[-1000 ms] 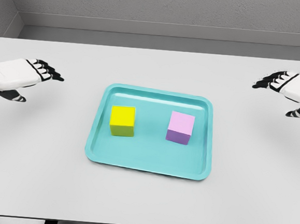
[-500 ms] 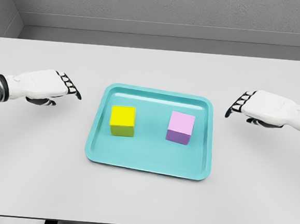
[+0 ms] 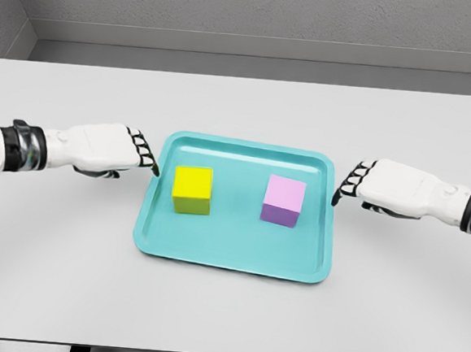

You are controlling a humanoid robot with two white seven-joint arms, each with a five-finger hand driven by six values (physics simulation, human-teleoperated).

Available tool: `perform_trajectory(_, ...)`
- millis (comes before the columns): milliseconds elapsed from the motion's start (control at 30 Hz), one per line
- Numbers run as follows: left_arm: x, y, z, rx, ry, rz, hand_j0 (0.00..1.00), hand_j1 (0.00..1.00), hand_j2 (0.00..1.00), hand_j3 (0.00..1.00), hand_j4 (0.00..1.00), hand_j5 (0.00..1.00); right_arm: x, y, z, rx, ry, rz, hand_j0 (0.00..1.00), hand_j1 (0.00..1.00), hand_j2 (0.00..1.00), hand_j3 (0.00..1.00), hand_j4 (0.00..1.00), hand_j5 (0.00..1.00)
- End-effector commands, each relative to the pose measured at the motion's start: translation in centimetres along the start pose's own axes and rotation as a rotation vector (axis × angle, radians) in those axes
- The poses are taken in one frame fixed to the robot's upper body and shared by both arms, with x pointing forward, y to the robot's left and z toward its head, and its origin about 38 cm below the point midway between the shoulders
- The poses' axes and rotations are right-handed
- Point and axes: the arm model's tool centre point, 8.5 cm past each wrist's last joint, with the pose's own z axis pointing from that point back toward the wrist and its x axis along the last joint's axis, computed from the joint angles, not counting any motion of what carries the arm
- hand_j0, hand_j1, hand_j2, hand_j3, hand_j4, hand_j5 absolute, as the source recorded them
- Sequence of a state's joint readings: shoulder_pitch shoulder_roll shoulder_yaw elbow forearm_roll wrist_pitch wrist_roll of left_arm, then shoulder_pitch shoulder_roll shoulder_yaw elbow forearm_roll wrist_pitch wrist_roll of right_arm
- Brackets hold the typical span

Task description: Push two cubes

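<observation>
Yellow cube (image 3: 192, 189), purple cube (image 3: 283, 201): unpushed, apart on tray (image 3: 230, 261). My left hand (image 3: 111, 150), right hand (image 3: 389, 188): flanking tray, fingers loosely extended, empty.

Bright, even light fills the render, soft and seemingly from overhead. Shadows are faint: a thin dark patch shows under each cube, the yellow cube (image 3: 193, 189) and the pink cube (image 3: 283, 200), and under each hand. The white desk (image 3: 225, 306) shows no glare. Everything is sharp from edge to edge, without blur or distortion.
</observation>
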State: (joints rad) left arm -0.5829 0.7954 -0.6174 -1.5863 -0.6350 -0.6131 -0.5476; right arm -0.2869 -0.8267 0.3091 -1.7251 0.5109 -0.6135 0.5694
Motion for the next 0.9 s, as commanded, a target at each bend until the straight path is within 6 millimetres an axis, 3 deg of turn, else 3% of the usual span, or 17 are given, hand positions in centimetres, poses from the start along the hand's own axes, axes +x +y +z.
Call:
perform_trajectory(0, 0.2, 0.2, 0.0, 0.006, -0.006, -0.002, 0.74, 0.74, 0.74, 0.74, 0.74, 0.74, 0.3, 0.1, -0.3, -0.001, -0.013, -0.007, 0.61, 0.61, 0.61, 0.61, 0.61, 0.61)
perform_trajectory(533, 1.0, -0.1, -0.5, 0.001, -0.029, -0.002, 0.74, 0.74, 0.74, 0.74, 0.74, 0.74, 2.2, 1.5, -2.8, 0.018, -0.072, -0.028, 0.61, 0.61, 0.61, 0.61, 0.61, 0.61)
perform_trajectory(867, 1.6, 0.2, -0.8, 0.013, -0.044, -0.008, 0.74, 0.74, 0.74, 0.74, 0.74, 0.74, 2.2, 2.1, -4.1, 0.022, -0.074, -0.038, 0.61, 0.61, 0.61, 0.61, 0.61, 0.61)
